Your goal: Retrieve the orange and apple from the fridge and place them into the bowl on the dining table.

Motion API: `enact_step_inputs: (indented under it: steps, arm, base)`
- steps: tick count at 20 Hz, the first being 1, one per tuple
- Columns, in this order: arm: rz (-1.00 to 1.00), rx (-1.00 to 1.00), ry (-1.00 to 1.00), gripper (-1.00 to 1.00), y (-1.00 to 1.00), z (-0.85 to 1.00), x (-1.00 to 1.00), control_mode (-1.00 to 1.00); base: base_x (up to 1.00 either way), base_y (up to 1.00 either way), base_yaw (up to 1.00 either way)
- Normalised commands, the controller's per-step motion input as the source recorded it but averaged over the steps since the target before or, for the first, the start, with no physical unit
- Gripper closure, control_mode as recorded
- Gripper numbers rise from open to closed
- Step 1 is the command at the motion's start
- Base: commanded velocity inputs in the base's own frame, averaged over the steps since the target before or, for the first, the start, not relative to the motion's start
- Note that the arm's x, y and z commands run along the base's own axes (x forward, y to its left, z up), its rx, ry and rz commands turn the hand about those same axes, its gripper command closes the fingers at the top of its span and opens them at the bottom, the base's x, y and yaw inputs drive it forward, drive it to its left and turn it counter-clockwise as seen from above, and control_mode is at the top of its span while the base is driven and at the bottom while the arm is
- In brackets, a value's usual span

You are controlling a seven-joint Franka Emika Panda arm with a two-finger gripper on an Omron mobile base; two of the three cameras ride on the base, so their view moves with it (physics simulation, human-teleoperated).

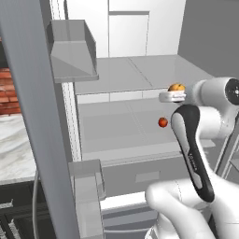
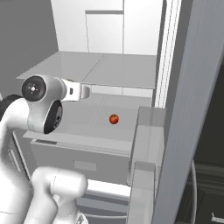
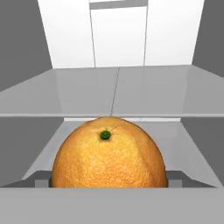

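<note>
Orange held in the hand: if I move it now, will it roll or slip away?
The orange is round, but it is held clear of the flat grey fridge shelf. Its dimpled peel looks grippy rather than slick, so slipping seems unlikely. It is already between the gripper's fingers, so the grip should probably hold.

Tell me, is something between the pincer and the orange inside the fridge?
Nothing visible. The orange sits between the pincer's fingers, clear of the fridge shelf. The apple lies lower, off to the side.
</note>
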Motion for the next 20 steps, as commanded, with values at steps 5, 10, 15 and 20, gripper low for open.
enact_step_inputs:
  steps: [5,10,15,20]
  arm:
    - [0.00,0.00,0.07,1.00,0.00,0.00,-0.96,-1.00]
    - [0.00,0.00,0.03,1.00,0.00,0.00,-0.44,1.00]
    - [0.00,0.00,0.00,1.00,0.00,0.00,0.00,1.00]
    - [0.00,0.00,0.00,1.00,0.00,0.00,0.00,1.00]
  base:
    - [0.00,0.00,0.00]
    - [-0.32,0.00,0.00]
    - [-0.71,0.00,0.13]
    - [-0.71,0.00,0.32]
